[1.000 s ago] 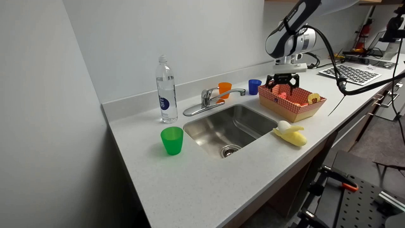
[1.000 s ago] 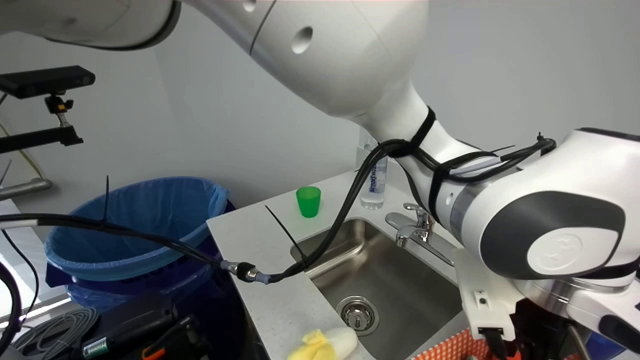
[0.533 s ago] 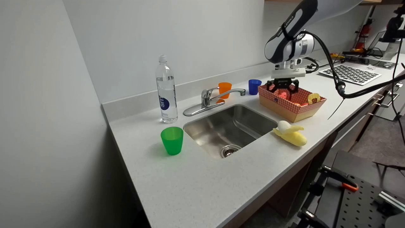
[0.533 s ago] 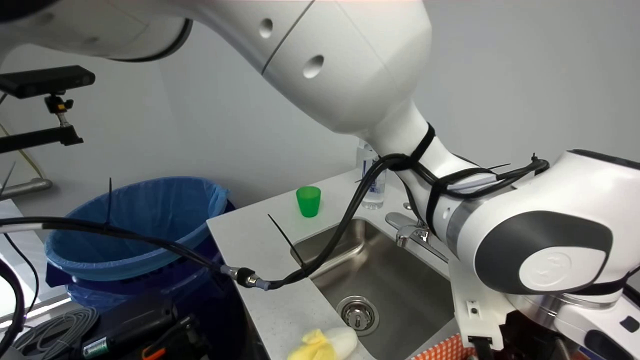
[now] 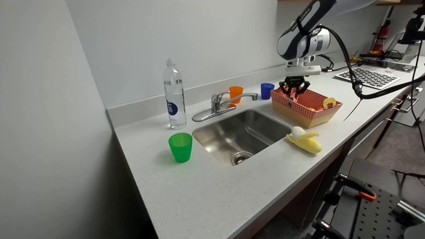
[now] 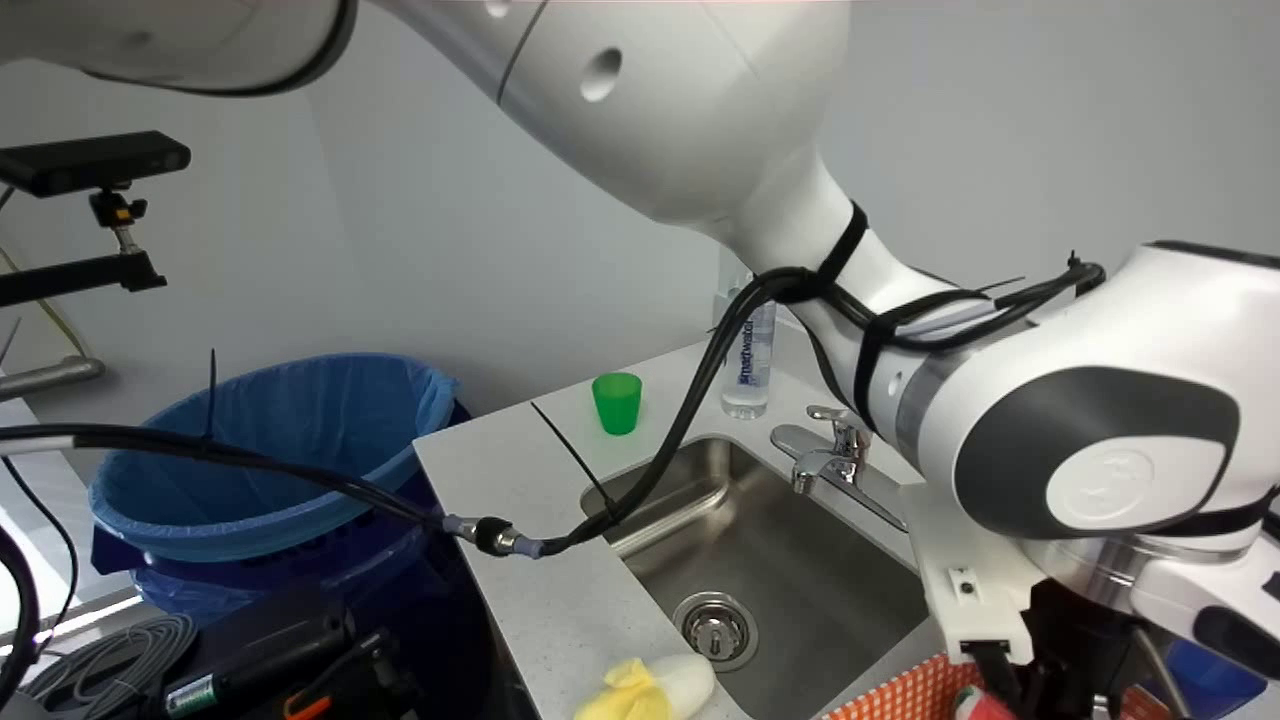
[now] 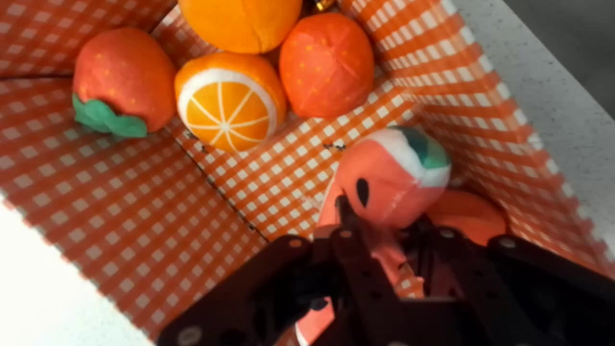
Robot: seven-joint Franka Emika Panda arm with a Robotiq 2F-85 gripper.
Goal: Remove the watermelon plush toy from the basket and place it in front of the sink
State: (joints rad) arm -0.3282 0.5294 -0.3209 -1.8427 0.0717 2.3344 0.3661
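Wrist view settles it for me: the gripper [image 7: 381, 216] looks clenched on the watermelon plush toy [image 7: 389, 178], which sits within the walls of the basket [image 5: 292, 113]. So I'd call the grasp made, while lifting out, carrying over and setting down in front of the sink [image 6: 790, 580] are left. Whether the toy hangs free of the basket floor, I can't tell. That view gives me a strawberry [image 7: 122, 79] and an orange half [image 7: 228, 108] in there, which neither exterior view shows clearly. Both exterior views have what it misses: a half-peeled banana [image 5: 305, 142] on the counter [image 5: 212, 189] near the sink. A blue-lined bin [image 6: 330, 420] shows only in an exterior view.
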